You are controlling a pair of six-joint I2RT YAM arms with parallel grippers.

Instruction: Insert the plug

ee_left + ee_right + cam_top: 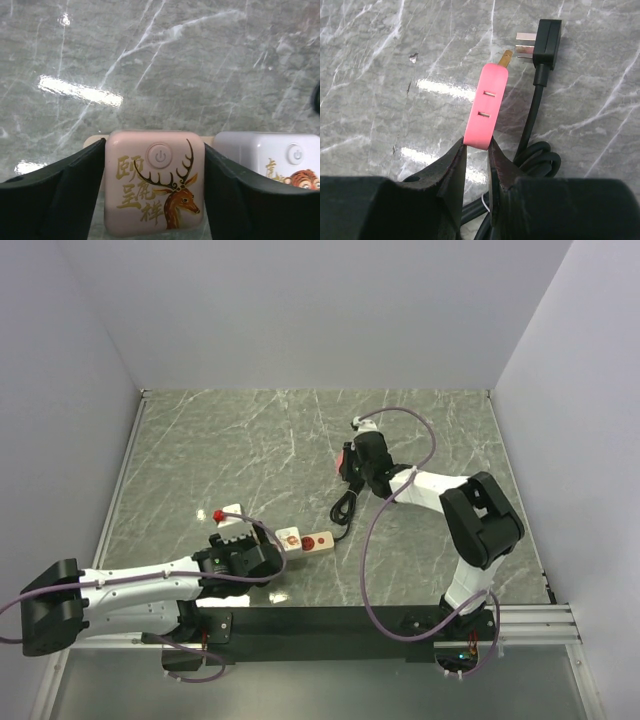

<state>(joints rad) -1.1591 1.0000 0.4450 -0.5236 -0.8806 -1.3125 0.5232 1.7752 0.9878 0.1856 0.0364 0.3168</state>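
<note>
Nearest the arm bases, the left gripper (155,160) is closing on a pink deer-printed cube (150,200), with a white tiger-printed cube (270,155) just beside it on the marbled surface (150,60). Farther out, the right gripper (476,147) pinches a flat pink plug (487,100) edge-on, its brass pin pointing away. Beyond it a black plug (546,42) lies on the surface, its coiled cable (540,155) near the gripper

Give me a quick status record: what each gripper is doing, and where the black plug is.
left gripper: closing on pink box with deer print
beside it: white box with tiger print
right gripper: shut on pink adapter, two slots showing
black plug: lying on table, past the adapter, not inserted
cord: coiled beside right gripper
</note>
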